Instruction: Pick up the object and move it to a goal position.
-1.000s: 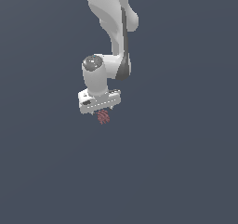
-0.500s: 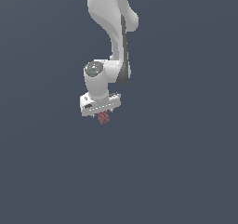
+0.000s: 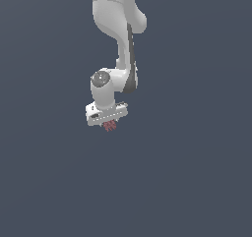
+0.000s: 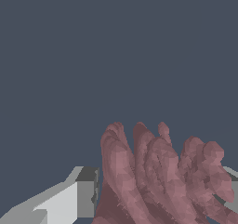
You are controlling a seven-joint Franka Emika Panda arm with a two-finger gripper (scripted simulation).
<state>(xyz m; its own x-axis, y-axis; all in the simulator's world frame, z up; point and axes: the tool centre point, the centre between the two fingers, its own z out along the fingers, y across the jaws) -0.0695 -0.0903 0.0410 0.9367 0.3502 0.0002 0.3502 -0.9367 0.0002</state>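
The gripper (image 3: 110,125) is open around the object (image 3: 109,127), a dull-red spiky clump that sits just under the white hand. In the wrist view one finger (image 4: 79,197) stands beside it and the object (image 4: 160,176) fills the gap between the fingers. To carry it well, hold the squeeze steady and travel smoothly; those spikes give an uneven hold. No goal marker shows. No brand, label or writing is visible anywhere.

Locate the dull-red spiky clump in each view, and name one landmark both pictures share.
Exterior view: the red clump pokes out just beneath the white gripper, near the picture's centre.
Wrist view: the clump fills the lower middle, close up.
Shared landmark: the gripper's fingers flanking it.
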